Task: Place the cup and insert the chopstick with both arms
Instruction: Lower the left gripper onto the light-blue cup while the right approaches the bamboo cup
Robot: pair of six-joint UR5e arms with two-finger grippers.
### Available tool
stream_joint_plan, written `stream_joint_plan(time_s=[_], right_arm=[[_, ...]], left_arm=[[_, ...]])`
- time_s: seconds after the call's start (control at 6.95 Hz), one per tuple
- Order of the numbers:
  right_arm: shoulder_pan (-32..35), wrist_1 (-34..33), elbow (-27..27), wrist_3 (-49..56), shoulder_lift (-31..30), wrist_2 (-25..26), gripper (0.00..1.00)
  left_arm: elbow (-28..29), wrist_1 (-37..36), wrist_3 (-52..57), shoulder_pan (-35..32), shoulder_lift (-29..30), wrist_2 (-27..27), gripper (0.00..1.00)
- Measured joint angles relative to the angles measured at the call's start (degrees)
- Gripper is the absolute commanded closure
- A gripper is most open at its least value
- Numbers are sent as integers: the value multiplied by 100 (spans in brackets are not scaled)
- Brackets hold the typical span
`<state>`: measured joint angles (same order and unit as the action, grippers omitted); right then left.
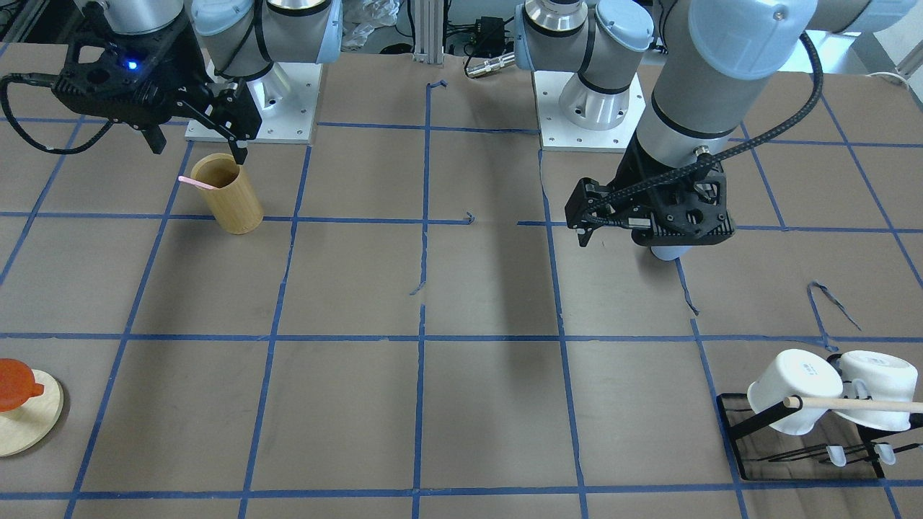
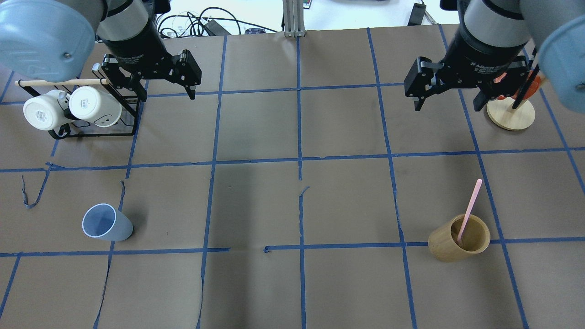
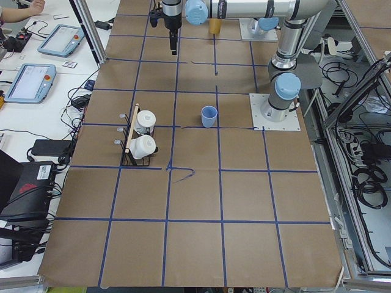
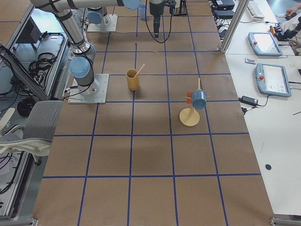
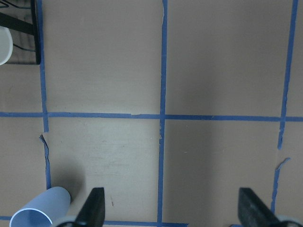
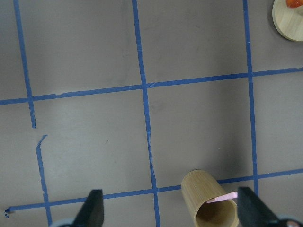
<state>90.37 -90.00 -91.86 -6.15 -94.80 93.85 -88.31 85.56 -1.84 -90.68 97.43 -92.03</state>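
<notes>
The pale-blue cup [image 2: 107, 224] stands upright on the table's left side, near the robot; it also shows in the left wrist view [image 5: 40, 213]. The thin pink chopstick [image 2: 470, 205] leans inside the tan bamboo cylinder [image 2: 459, 238] on the right side, and both show in the right wrist view, chopstick [image 6: 222, 197] in cylinder [image 6: 208, 203]. My left gripper [image 2: 167, 93] hangs open and empty above the table, beyond the cup. My right gripper [image 2: 448, 106] hangs open and empty, beyond the bamboo cylinder. In the front view the left gripper [image 1: 634, 238] hides most of the cup.
A black wire rack [image 2: 91, 133] at the far left holds two white mugs [image 2: 93, 106] under a wooden rod [image 2: 59, 82]. A round wooden stand [image 2: 510, 114] with an orange piece sits at the far right. Blue tape lines grid the brown table cover.
</notes>
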Motion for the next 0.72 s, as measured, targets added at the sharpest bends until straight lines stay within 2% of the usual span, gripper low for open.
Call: stream_joint_plan(time_s=[0.14,0.43,0.72], right_arm=[[-55,-8,-7,60,22,126,0],[-111,-31,-37,280,40,215,0],[-228,-67,-109,577,47,214,0]], left_arm=[[-454,-242,180,187,-43,-36,0],[-1770,-865,909,870,-293,-262,0],[-2950,-2298,1476,1501,-433,-775,0]])
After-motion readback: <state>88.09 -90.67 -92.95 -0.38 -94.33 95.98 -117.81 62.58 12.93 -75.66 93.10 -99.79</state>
